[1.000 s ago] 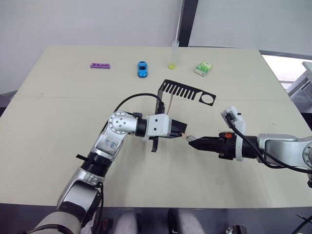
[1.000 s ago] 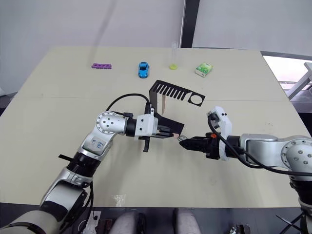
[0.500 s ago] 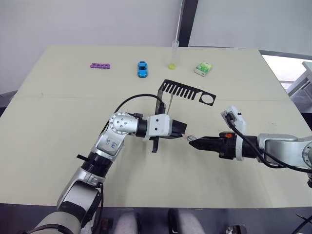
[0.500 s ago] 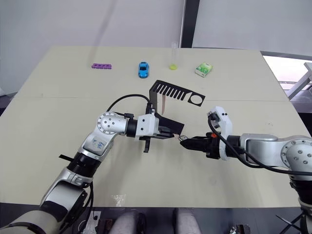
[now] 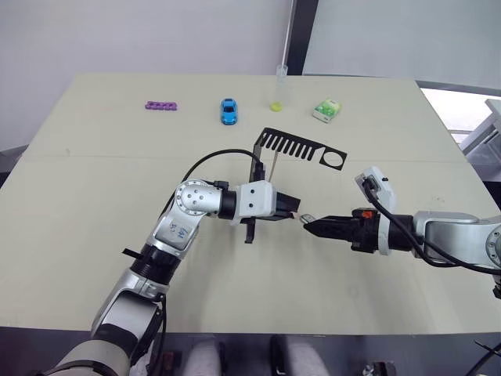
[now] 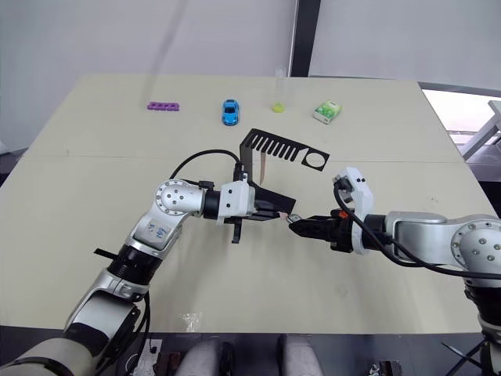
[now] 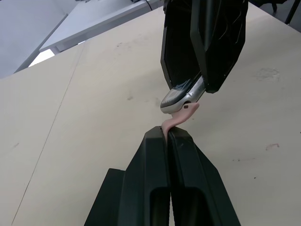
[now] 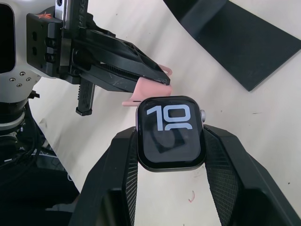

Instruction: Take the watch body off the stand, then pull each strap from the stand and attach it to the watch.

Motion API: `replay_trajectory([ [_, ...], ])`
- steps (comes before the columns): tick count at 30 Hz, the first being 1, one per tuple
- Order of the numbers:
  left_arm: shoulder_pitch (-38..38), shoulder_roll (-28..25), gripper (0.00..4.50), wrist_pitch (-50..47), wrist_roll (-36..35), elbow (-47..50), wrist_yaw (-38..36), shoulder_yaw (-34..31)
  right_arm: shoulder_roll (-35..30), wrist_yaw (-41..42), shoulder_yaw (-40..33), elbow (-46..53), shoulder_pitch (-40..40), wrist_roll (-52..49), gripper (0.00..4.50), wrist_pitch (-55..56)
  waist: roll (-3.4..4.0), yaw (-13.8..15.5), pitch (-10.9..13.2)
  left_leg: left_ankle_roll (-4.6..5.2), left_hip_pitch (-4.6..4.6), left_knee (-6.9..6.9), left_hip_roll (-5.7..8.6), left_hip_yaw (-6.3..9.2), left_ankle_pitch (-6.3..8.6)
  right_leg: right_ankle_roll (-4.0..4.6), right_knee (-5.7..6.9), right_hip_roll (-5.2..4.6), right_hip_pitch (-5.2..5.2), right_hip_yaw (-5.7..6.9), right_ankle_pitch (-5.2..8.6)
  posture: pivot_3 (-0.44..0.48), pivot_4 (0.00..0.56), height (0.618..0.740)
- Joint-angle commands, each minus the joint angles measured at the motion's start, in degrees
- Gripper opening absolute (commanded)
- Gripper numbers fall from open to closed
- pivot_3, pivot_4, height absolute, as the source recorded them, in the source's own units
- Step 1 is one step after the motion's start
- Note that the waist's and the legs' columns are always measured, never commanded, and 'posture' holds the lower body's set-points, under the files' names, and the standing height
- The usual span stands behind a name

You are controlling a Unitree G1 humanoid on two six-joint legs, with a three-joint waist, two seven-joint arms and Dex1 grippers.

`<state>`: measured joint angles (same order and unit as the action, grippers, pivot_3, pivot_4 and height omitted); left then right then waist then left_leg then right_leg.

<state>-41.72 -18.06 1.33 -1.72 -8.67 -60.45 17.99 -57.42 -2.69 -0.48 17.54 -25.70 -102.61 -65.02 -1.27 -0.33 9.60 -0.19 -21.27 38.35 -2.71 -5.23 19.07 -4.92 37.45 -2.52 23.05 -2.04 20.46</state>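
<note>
Watch body (image 8: 170,131) between tools — stand (image 5: 296,146) just behind.

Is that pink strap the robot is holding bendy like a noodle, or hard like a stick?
Probably bendy. The strap curves in an S shape where it leaves the shut left gripper, so it likely flexes easily. It looks thin, so it is probably light too. Being floppy, its tip may wobble as it meets the watch body held in the right gripper.

Purple strip (image 5: 162,104), blue toy car (image 5: 228,110), green-white box (image 5: 326,109) on table (image 5: 78,204)
</note>
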Motion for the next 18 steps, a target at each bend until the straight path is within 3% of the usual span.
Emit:
replay_trajectory([
  [1,-0.18,1.98,0.00,0.73,-0.15,3.51,-0.01,2.55,0.71,0.70,-1.89,2.00,-1.36,-1.99,1.52,1.49,0.00,0.00,0.00,0.00,0.00,0.00,0.00,0.00,0.00,0.00,0.00,0.00,0.00,0.00,0.00,0.000,0.150,0.740],
  [18,-0.27,2.68,0.00,-0.38,0.51,3.51,1.57,3.13,0.69,0.09,-1.67,2.56,-1.37,-3.04,1.52,1.66,0.00,-0.02,0.00,0.00,0.00,0.00,0.00,-0.01,0.00,0.00,0.00,0.00,0.00,0.00,0.00,0.000,0.150,0.740],
])
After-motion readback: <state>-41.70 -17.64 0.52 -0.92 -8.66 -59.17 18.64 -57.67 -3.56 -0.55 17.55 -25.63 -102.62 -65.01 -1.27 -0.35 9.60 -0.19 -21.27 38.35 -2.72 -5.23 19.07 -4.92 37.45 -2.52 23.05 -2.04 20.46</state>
